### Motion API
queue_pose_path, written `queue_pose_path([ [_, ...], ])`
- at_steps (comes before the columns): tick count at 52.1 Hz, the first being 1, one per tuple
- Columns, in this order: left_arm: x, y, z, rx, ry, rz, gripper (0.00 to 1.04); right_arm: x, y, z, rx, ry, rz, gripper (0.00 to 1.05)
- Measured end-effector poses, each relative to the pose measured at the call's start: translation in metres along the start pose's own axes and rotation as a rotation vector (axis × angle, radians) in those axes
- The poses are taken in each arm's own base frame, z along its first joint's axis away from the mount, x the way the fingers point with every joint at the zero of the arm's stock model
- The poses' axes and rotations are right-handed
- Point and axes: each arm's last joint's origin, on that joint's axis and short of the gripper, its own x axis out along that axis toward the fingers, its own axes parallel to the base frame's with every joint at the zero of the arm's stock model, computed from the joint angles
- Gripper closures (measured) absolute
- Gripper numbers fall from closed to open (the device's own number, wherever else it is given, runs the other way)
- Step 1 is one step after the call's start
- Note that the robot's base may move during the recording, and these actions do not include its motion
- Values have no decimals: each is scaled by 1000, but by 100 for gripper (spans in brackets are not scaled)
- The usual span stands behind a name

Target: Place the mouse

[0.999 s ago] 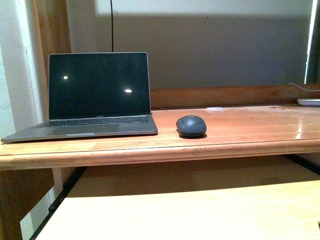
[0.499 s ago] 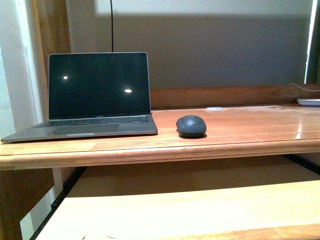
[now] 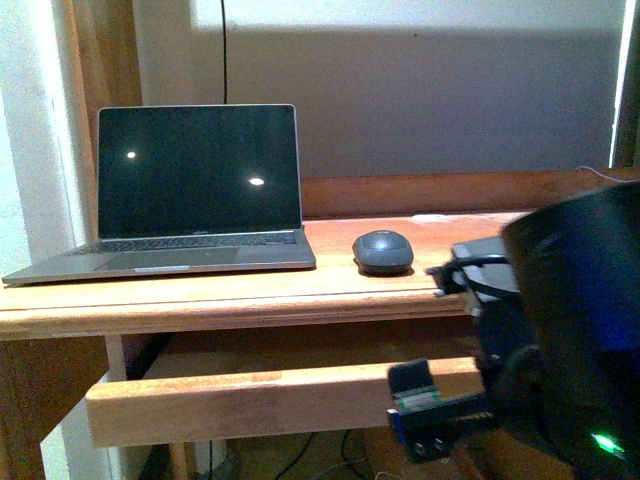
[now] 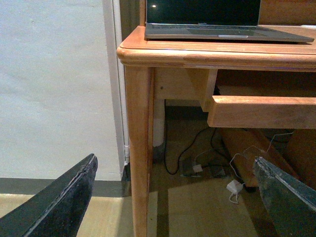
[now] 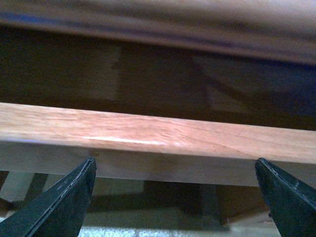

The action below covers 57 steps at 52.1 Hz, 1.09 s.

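Mouse (image 3: 382, 251) sits on the desk (image 3: 250, 290) beside the laptop (image 3: 195, 195); right gripper (image 5: 173, 197), jaws spread and empty, should rise above the desk edge, then close across its sides

The desk (image 3: 250, 290) is glossy varnished wood; the mouse (image 3: 382, 250) looks matt, smooth dark plastic; the laptop (image 3: 190, 200) screen is glossy.

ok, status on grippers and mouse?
Both grippers open, empty. Mouse on desk beside laptop. Right arm low by the tray rail.
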Motion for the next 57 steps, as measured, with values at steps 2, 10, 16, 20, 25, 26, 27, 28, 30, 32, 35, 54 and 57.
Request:
queue_pose_path([
  [2,0,0,0,0,0,0,8,8,7,6,-7,-2,-2,7],
  [10,0,0,0,0,0,0,8,24,25,16,-27,10,-16,7],
  [16,0,0,0,0,0,0,8,24,30,17,-34,15,-19,7],
  [20,0,0,0,0,0,0,8,22,29,18,-30,13,-16,7],
  [25,0,0,0,0,0,0,8,14,23,19,5,8,0,7],
  [26,0,0,0,0,0,0,8,10,20,19,20,8,3,7],
  [27,0,0,0,0,0,0,8,4,17,19,32,8,6,7],
  [28,0,0,0,0,0,0,8,-5,11,18,49,5,8,7],
  [30,0,0,0,0,0,0,8,-20,3,19,80,-7,16,7],
  [32,0,0,0,0,0,0,8,-33,-3,19,103,-11,23,7],
  [35,0,0,0,0,0,0,8,-57,-14,16,140,-21,31,7],
  [54,0,0,0,0,0,0,8,-182,-66,-52,274,-13,-19,7],
  [57,0,0,0,0,0,0,8,-198,-71,-59,293,-32,-28,7],
])
